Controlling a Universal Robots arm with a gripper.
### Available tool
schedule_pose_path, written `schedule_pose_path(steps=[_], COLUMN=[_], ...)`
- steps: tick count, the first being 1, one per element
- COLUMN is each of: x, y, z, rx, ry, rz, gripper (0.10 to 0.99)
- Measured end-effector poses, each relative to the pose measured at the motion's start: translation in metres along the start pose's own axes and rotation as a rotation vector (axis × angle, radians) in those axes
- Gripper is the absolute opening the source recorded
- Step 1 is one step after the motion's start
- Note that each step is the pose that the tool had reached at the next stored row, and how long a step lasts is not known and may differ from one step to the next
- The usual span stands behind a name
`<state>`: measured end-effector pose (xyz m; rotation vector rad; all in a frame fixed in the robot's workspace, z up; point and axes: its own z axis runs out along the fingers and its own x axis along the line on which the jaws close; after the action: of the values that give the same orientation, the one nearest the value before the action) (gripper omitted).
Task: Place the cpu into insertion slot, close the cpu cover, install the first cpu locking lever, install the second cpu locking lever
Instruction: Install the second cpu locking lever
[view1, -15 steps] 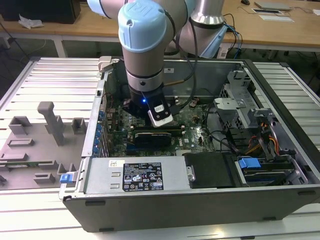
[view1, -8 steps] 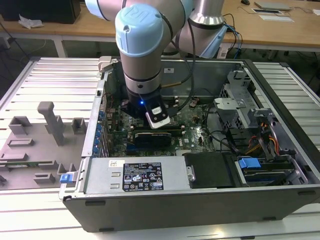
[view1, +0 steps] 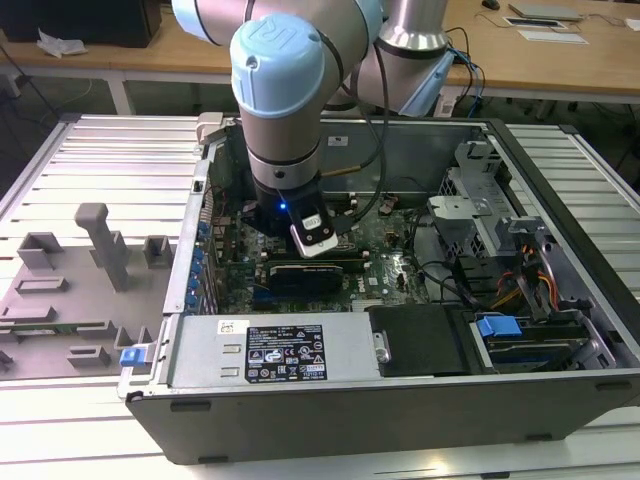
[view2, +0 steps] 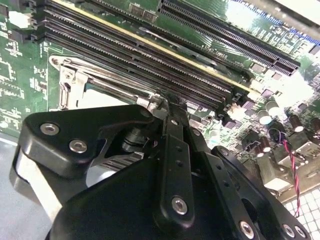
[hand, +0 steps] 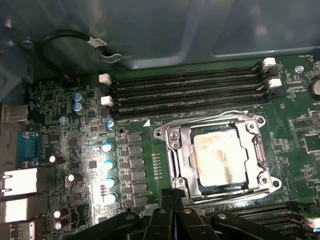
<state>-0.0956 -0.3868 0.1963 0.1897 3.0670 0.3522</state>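
Note:
The cpu (hand: 220, 157), pale silver with smears on top, lies in the insertion slot (hand: 265, 181) on the green board. The cpu cover (hand: 183, 159) is down flat around it, the chip showing through its window. A thin wire lever (hand: 210, 121) runs along the socket's side by the memory slots. Another lever (hand: 225, 196) lies along the opposite side. My gripper (hand: 172, 196) is shut, its tips at the socket corner beside that second lever's end. In the second wrist view the gripper (view2: 161, 102) touches the lever rod (view2: 120, 92) at the silver frame (view2: 67, 82).
In the exterior view the arm's wrist (view1: 285, 150) reaches down into the open computer case (view1: 400, 400). Long black memory slots (hand: 190, 92) flank the socket. Capacitors (hand: 107, 165) and rear ports (hand: 20, 182) stand nearby. A grey fixture block (view1: 100, 245) sits on the exterior view's left.

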Motion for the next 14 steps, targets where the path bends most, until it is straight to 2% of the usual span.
schedule_pose_path(steps=[3,4,6,9,11,12,14], x=[-0.0001,-0.0004,-0.0008,-0.0011,-0.0023,-0.0045,-0.0086], y=[0.0004,0.0015,0.0047,0.0071,0.0074,0.0076,0.008], z=[-0.0006,-0.0042,-0.0195,-0.0294,-0.0296,-0.0295,-0.0293], rx=[-0.002,-0.002,-0.001,0.0,0.008,0.015,0.019], ry=[-0.0008,-0.0014,-0.0016,-0.0019,-0.0033,-0.0051,-0.0064], rz=[0.0,0.0,0.0,0.0,0.001,0.005,0.009], gripper=[0.106,0.106,0.106,0.106,0.106,0.106,0.106])
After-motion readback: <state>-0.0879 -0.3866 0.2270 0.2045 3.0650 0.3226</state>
